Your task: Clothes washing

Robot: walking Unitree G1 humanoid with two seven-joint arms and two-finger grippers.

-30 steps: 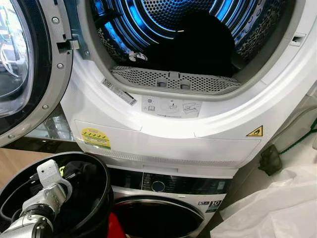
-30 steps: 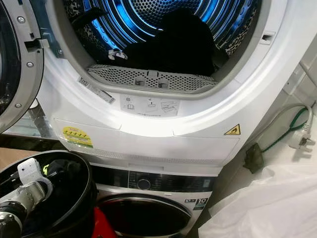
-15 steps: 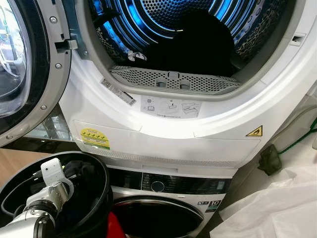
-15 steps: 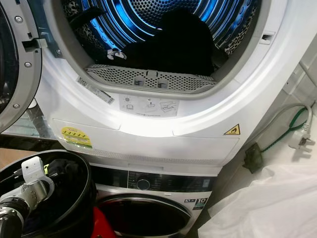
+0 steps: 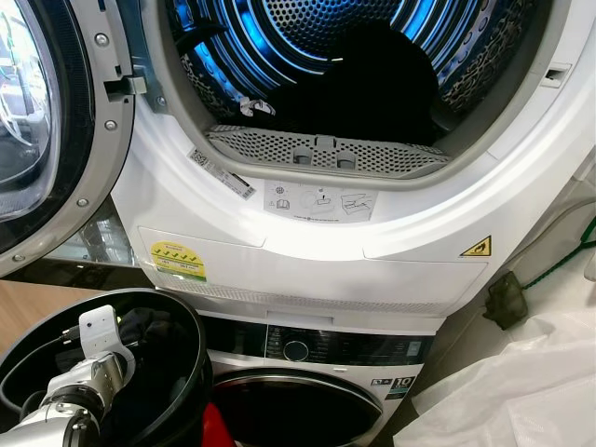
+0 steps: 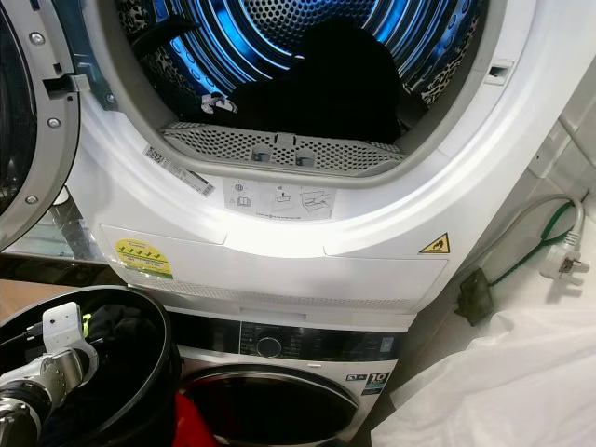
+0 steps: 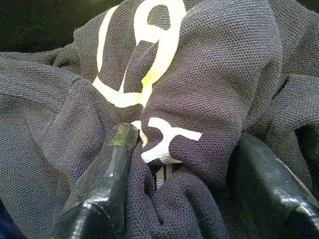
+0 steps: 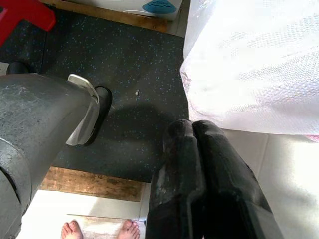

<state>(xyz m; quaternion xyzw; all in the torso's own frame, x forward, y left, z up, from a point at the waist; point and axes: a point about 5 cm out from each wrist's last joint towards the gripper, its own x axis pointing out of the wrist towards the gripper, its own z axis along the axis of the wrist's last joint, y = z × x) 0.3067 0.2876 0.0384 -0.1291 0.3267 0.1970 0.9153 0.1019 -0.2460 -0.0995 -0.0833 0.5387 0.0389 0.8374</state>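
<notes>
A black laundry basket (image 5: pixel 196 358) stands at the lower left, in front of the stacked machines. My left arm (image 5: pixel 86 380) reaches down into it. In the left wrist view my left gripper (image 7: pixel 185 139) is open, its fingers (image 7: pixel 112 164) pressed into a dark grey garment (image 7: pixel 224 74) with yellow and white print, a fold of it bulging between them. Above, the dryer drum (image 5: pixel 307 28) glows blue with its door (image 5: pixel 47 130) swung open to the left, and dark clothes (image 5: pixel 372 84) lie inside. My right gripper (image 8: pixel 193 127) hangs shut over the floor.
The washing machine (image 5: pixel 307 349) sits under the dryer, with something red (image 5: pixel 216 428) before its door. A white plastic bag (image 5: pixel 521 382) fills the lower right. A plug on a white cable (image 6: pixel 559 265) lies by the wall. A person's bare feet (image 8: pixel 99 230) stand behind me.
My left arm has sunk a little lower into the basket. The machines and the clothes in the drum have not moved.
</notes>
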